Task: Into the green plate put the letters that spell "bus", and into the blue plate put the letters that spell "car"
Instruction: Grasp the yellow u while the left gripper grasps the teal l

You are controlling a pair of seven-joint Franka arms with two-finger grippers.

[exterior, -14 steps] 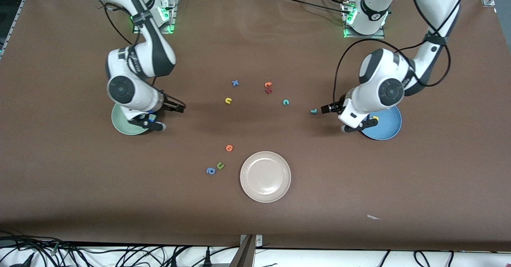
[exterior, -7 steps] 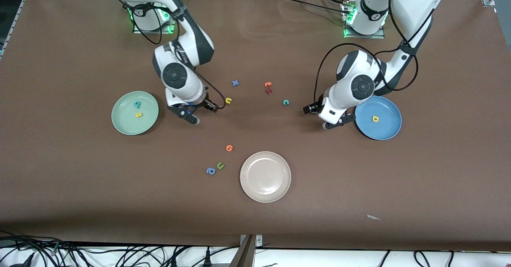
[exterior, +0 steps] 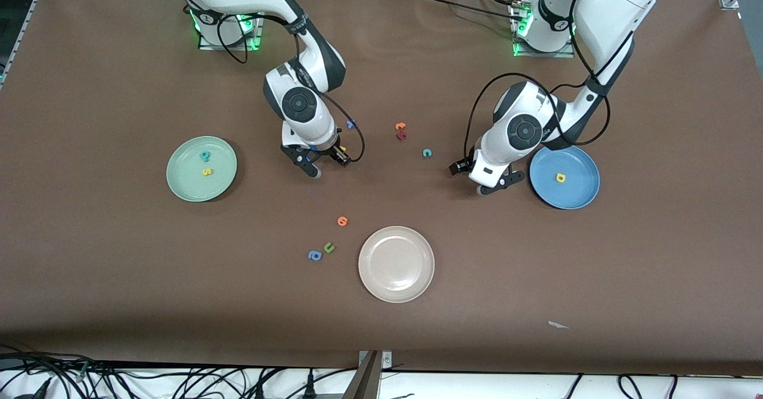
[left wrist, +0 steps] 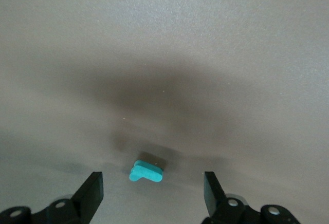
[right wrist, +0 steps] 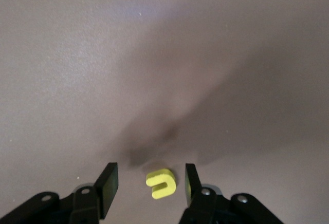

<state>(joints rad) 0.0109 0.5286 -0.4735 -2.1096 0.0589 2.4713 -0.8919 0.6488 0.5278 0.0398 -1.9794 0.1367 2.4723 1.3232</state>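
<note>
The yellow u [right wrist: 162, 183] lies flat on the table between the fingers of my right gripper [right wrist: 150, 175], which is open and not touching it. In the front view that right gripper [exterior: 325, 161] hides most of the u. The teal r [left wrist: 146, 172] lies between the wide-open fingers of my left gripper [left wrist: 152, 180], untouched. In the front view the left gripper [exterior: 471, 178] stands beside the blue plate [exterior: 575, 191]. A yellow a [exterior: 560, 178] lies in the blue plate. The green plate [exterior: 185, 179] holds the teal b [exterior: 204, 156] and the yellow s [exterior: 206, 172]. The teal c [exterior: 427, 152] lies between the two grippers.
A cream-white plate [exterior: 396, 263] sits nearer the front camera at mid-table. Beside it lie an orange letter [exterior: 342, 221], a green u [exterior: 328, 247] and a blue a [exterior: 314, 256]. A blue x [exterior: 351, 124] and orange and dark red letters [exterior: 400, 130] lie farther off.
Both arms have swung from their plates toward the table's middle. The right gripper now straddles the yellow u with narrower jaws; the left gripper straddles the teal r.
</note>
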